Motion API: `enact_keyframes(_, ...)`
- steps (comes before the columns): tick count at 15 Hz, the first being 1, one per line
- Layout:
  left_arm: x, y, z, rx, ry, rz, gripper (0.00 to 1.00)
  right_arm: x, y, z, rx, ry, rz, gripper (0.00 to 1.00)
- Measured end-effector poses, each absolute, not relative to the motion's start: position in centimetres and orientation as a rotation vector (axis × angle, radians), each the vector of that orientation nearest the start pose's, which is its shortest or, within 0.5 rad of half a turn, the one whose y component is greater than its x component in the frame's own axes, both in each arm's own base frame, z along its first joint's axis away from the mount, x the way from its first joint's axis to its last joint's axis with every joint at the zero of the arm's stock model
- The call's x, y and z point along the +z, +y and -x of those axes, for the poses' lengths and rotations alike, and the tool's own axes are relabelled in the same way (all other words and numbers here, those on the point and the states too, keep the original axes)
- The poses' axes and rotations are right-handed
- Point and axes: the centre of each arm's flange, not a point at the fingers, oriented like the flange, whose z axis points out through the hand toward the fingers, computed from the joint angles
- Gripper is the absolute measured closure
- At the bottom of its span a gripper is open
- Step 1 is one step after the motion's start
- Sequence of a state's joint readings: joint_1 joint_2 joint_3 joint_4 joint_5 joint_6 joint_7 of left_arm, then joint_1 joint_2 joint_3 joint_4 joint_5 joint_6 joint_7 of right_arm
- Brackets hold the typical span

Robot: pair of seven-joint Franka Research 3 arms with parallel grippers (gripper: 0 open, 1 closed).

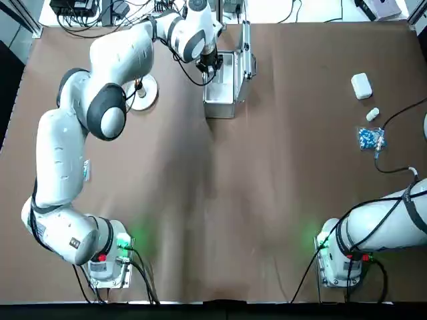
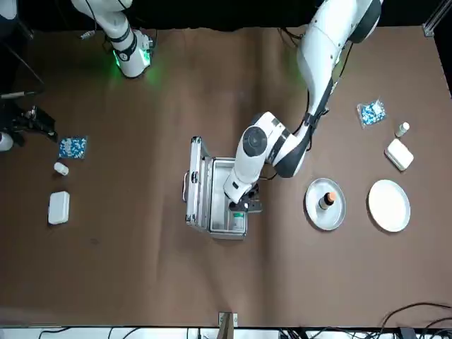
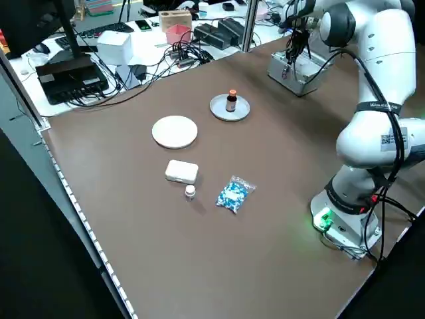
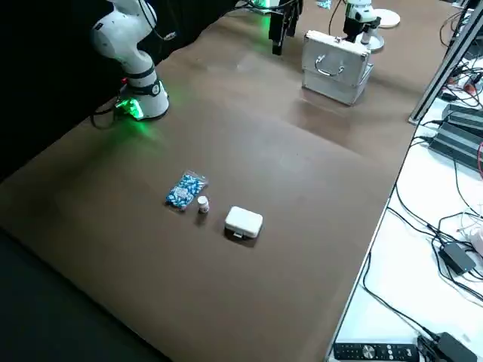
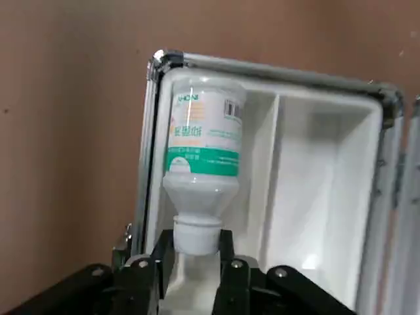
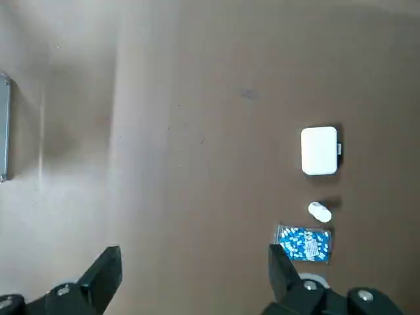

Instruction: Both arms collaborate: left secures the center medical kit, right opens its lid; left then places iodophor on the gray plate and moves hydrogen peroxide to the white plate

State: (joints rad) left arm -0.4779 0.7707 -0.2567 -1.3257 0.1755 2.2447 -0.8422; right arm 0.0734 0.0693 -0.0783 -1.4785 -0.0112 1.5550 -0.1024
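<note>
Hydrogen peroxide [image 5: 205,134] lies in the open case [image 5: 282,71], in the compartment farther from the raised lid [image 2: 195,176]. Lifting looks like the risky part: the hold is only at the cap end, so the bottle could swing, slip or catch on the divider or metal rim. If the end effector snags that rim, it could drag the case across the desk [image 3: 219,266]. On the way to the white plate [image 3: 174,133], a low path could knock over the iodophor [image 3: 231,102] standing on the gray plate [image 3: 246,109]; lowering the bottle tilted could make it topple.

The left end effector [image 5: 197,244] is inside the case, narrowed to about the cap's width and apparently gripping it from both sides. The right end effector [image 6: 195,252] hangs over the desk on its own side, wide apart and holding nothing.
</note>
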Motion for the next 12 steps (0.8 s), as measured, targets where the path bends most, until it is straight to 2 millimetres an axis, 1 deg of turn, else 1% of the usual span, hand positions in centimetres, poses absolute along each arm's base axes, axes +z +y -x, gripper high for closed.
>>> enact_keyframes(2, 32.4, -46.4, -59.9, -0.176, -0.224, 3.309, 0.68, 62.8, -0.3, -57.5, -0.011, -0.147, 3.155, 0.01)
enact_keyframes(4, 34.3, -45.3, -60.9, -0.185, -0.306, 3.338, 0.68, 62.8, -0.3, -57.5, -0.017, -0.140, 3.156, 0.01)
enact_keyframes(9, 37.0, -42.6, -63.2, -0.159, -0.495, 3.402, 0.68, 62.8, -0.3, -57.5, -0.019, -0.134, 3.156, 0.01)
enact_keyframes(10, 37.9, -41.8, -63.8, -0.152, -0.546, 3.419, 0.68, 62.8, -0.3, -57.5, -0.019, -0.134, 3.156, 0.01)
enact_keyframes(12, 40.1, -39.6, -65.0, -0.150, -0.652, 3.446, 0.68, 62.8, -0.3, -57.5, -0.018, -0.136, 3.156, 0.01)
